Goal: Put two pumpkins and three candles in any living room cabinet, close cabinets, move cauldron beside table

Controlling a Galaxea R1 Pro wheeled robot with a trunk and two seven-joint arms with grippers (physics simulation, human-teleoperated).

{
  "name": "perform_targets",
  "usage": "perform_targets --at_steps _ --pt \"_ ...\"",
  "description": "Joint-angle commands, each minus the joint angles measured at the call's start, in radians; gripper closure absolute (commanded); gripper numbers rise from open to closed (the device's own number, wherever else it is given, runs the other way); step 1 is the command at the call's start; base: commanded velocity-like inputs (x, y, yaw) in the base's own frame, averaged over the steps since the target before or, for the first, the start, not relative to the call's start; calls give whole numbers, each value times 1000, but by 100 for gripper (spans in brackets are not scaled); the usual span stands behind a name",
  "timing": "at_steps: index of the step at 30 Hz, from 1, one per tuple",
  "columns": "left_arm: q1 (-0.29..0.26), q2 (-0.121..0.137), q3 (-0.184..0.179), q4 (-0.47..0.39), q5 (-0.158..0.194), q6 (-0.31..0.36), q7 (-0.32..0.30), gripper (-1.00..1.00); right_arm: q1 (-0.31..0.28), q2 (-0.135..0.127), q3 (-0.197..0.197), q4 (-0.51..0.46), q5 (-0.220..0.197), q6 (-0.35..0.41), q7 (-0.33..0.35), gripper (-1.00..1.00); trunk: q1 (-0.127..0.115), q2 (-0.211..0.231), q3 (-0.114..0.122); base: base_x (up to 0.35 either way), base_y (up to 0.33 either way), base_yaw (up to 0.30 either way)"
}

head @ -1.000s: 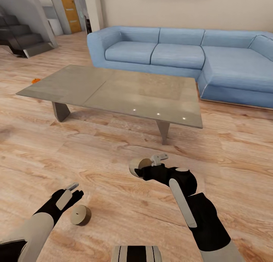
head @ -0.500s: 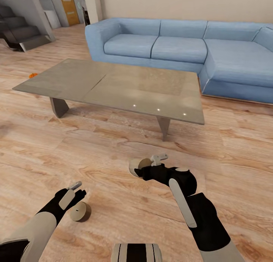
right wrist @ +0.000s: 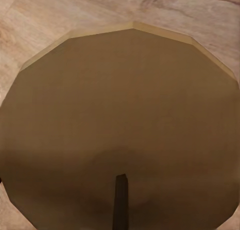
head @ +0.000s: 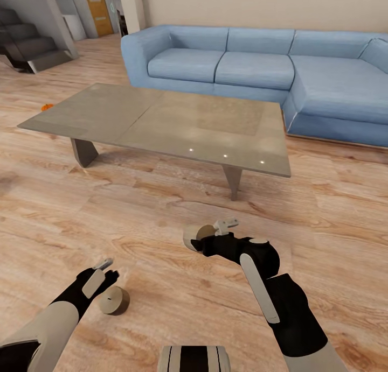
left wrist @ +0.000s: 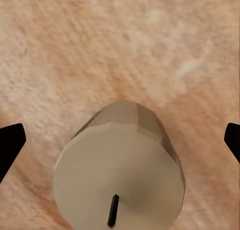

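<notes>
The head camera looks forward and down from above both arms, over pale wooden plank floor (head: 161,226) toward a low grey rectangular coffee table (head: 161,124) and a blue sectional sofa (head: 258,70) beyond. The left wrist camera faces straight down, close above a short tan cylindrical candle with a dark wick (left wrist: 120,170), also seen from the head (head: 113,300). The right wrist camera sits nearer still to a second tan candle (right wrist: 120,125), likewise shared with the head view (head: 195,235).

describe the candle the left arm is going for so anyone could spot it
Start at the grey coffee table before the blue sofa, then drop to the bare wood floor nearest the robot. The candle stands upright by the left gripper, unheld, unlike its twin.
</notes>
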Motion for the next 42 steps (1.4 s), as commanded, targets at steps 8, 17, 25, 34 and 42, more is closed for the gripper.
perform_targets --at_steps 8,17,25,34,42 --pt "1 0 -1 -2 15 -7 27 -100 -1 -1 0 -1 -2 4 -2 100 2 -1 -16 0 0 0" --pt "1 0 -1 -2 15 -8 25 -100 -1 -3 0 -1 -2 4 -2 100 3 -2 -32 0 0 0" --pt "2 -3 -1 -2 17 -9 19 -100 -1 -3 0 -1 -2 3 -2 100 3 -2 -32 0 0 0" --pt "4 -5 -1 -2 17 -9 14 -100 -1 -4 0 -1 -2 3 -2 100 3 -2 -32 0 0 0" --pt "4 -4 -1 -1 17 -10 0 -100 -1 -4 -5 -1 -2 3 -1 100 4 -3 -39 0 0 0"
